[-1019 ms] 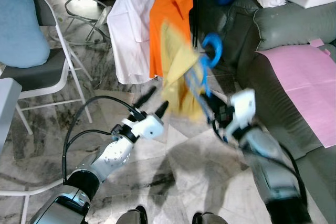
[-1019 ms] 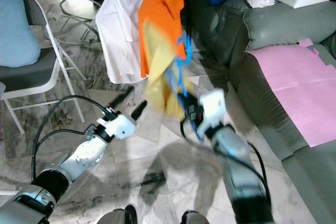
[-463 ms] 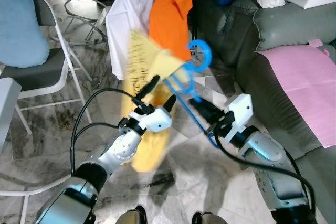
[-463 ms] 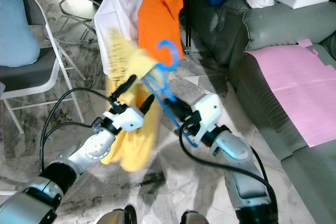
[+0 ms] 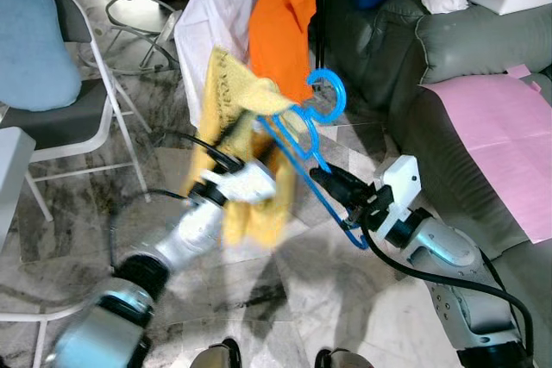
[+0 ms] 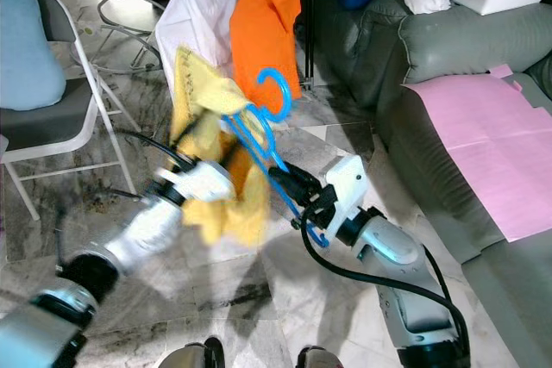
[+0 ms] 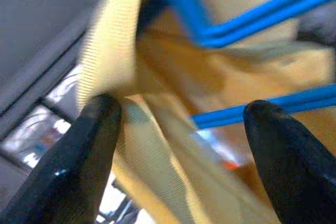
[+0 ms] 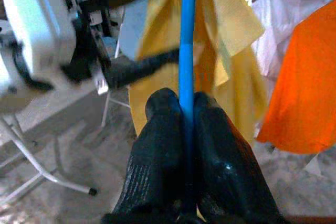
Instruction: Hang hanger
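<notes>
A: What is the right gripper (image 5: 326,181) doing?

B: Its two black fingers (image 8: 157,145) are pressing together on the blue hanger (image 5: 304,140), gripping a thin bar of it near the lower corner. The hanger is tilting up and away from that grip, its hook (image 5: 323,92) pointing toward the hanging clothes.

A: And the left gripper (image 7: 184,129)?

B: Its fingers are standing apart, with the yellow garment (image 5: 235,140) lying between them and one finger touching the cloth. That garment is draping over the hanger's far shoulder and falling behind the left gripper.

A: What is sitting around them?

B: Just beyond the hook an orange shirt (image 5: 281,19) and a white shirt (image 5: 216,36) are hanging side by side. A grey sofa (image 5: 466,49) with a pink sheet (image 5: 500,135) is running along the robot's right, and a folding chair (image 5: 78,118) is standing on the marble floor (image 5: 285,290) at its left
</notes>
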Motion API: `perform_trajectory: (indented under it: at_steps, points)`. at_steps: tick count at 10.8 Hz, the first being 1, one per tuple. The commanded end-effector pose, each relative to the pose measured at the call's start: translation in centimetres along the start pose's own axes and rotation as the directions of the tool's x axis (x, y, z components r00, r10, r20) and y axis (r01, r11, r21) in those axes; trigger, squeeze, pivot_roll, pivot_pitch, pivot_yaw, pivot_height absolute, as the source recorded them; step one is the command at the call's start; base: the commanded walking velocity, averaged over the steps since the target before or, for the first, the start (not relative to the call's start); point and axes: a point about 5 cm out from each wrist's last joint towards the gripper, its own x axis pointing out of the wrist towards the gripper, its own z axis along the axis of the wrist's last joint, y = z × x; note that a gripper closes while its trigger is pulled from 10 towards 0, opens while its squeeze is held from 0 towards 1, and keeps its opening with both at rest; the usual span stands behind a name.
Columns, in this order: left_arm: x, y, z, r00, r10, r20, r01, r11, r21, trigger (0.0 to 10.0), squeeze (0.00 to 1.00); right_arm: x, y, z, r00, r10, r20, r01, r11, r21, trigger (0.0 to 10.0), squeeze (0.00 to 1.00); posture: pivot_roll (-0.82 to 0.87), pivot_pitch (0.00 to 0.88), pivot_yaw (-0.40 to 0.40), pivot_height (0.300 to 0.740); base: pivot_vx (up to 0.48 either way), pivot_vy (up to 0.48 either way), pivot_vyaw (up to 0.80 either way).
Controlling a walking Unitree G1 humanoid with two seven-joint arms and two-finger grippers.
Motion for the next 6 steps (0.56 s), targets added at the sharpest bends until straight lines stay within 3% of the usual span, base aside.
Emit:
perform_trajectory:
  at_steps: [1,3,6]
  points:
    - [0.5,1.0,0.0,0.999,0.050,0.000,-0.050,0.999,-0.001,10.0,0.00,0.0,0.5,1.0,0.998,0.039,0.041,-0.039,0.999,-0.013,10.0,0.00,-0.15,0.137,0.029,0.740,0.000,0.000,0.00]
    - [0.6,1.0,0.0,0.999,0.041,0.006,-0.041,0.999,-0.015,10.0,0.00,-0.1,0.1,0.8,0.999,0.030,0.030,-0.029,0.999,-0.018,10.0,0.00,-0.15,0.136,0.028,0.740,0.000,0.000,0.00]
    - [-0.2,-0.6,0.4,0.999,-0.044,0.017,0.045,0.997,-0.060,10.0,0.00,0.2,-0.2,0.8,0.999,0.018,0.034,-0.017,0.999,-0.028,10.0,0.00,-0.15,0.133,0.025,0.740,0.000,0.000,0.00]
